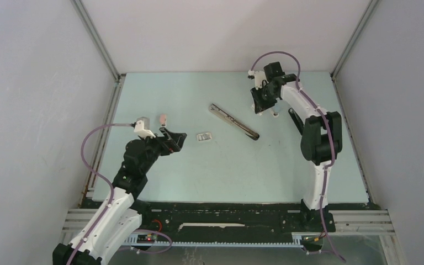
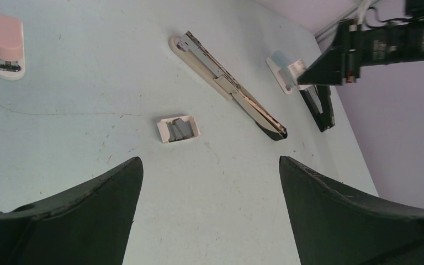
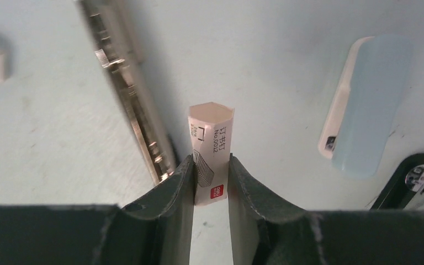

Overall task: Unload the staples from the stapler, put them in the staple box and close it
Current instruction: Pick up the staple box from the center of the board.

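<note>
The long silver stapler (image 1: 234, 120) with a black end lies open on the table's middle; it also shows in the left wrist view (image 2: 226, 88) and the right wrist view (image 3: 130, 83). Grey staples (image 2: 178, 128) lie in a small white tray (image 1: 203, 137) left of it. My left gripper (image 1: 174, 141) is open and empty (image 2: 210, 160), just left of the tray. My right gripper (image 1: 261, 106) is at the far right, beyond the stapler's black end, shut (image 3: 211, 163) on a small white printed staple box (image 3: 211, 138).
A pink-white piece (image 1: 163, 118) lies far left (image 2: 6, 47). A light-blue stapler (image 3: 367, 105) and an all-black stapler (image 3: 419, 182) lie beside my right gripper, also in the left wrist view (image 2: 282, 72) (image 2: 320, 102). Grey walls enclose the table.
</note>
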Available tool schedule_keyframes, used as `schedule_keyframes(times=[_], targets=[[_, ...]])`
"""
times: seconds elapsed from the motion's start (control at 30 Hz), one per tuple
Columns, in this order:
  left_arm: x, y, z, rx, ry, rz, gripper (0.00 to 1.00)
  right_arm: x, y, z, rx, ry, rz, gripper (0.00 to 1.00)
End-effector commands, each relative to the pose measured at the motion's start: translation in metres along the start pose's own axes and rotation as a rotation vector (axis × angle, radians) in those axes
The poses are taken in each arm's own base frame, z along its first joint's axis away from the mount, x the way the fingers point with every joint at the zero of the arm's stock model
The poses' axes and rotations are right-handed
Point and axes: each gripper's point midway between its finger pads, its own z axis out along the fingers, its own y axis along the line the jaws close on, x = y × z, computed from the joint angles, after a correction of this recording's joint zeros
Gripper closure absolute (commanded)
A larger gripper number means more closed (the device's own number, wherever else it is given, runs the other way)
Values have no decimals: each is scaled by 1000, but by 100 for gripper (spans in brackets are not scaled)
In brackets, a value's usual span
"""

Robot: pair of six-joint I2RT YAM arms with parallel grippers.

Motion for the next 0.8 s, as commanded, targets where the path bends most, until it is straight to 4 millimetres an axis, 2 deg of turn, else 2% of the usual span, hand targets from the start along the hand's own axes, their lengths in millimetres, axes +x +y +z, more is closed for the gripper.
schedule_keyframes(times=[0.0,0.07,0.2,0.27,0.37,0.53,0.77], targets=[[6,-3,2,32,13,11,2,-13,53,-53,-106,-122,-125,66],[8,-3,3,39,20,10,2,2,79,-60,-163,-120,-187,66],[12,-4,6,46,42,6,2,47,126,-68,-260,-103,-339,65],[15,-4,8,50,54,4,2,76,146,-68,-310,-72,-423,65],[19,-4,9,56,69,-3,2,108,169,-66,-354,-43,-551,65],[24,-4,11,63,87,-14,2,144,180,-45,-329,21,-704,65],[29,-3,11,67,93,-39,2,156,174,-20,-231,77,-816,64]])
